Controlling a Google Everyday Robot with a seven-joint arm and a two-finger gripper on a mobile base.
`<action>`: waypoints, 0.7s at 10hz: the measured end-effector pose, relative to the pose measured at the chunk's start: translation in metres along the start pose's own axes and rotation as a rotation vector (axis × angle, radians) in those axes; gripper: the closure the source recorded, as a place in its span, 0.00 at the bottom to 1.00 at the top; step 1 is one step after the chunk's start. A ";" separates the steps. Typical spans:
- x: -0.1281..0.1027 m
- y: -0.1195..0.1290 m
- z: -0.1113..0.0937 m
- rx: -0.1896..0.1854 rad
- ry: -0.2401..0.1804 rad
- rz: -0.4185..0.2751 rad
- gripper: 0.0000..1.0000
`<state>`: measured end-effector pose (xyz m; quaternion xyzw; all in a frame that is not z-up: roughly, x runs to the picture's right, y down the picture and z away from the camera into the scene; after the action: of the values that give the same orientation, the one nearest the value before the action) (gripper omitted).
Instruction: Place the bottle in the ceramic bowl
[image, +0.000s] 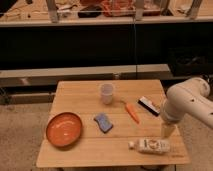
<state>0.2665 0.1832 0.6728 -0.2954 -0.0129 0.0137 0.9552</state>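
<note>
The bottle (152, 145) lies on its side near the front right edge of the wooden table (85, 150), cap pointing left. The orange-red ceramic bowl (64, 129) sits at the front left of the table, with nothing in it. My white arm comes in from the right, and the gripper (166, 131) hangs pointing down just above the bottle's right end. It is a little apart from the bottle and holds nothing that I can see.
A translucent cup (106, 93) stands at the table's middle back. A blue sponge (103, 122) lies between the bowl and an orange carrot (132, 112). A black and white object (149, 105) lies right of the carrot. Dark shelving stands behind the table.
</note>
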 end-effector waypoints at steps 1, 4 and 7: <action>-0.001 0.014 0.006 -0.001 -0.008 -0.001 0.20; -0.006 0.028 0.018 0.003 -0.018 -0.016 0.20; -0.010 0.050 0.031 0.012 -0.023 -0.044 0.20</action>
<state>0.2548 0.2417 0.6698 -0.2890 -0.0305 -0.0039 0.9568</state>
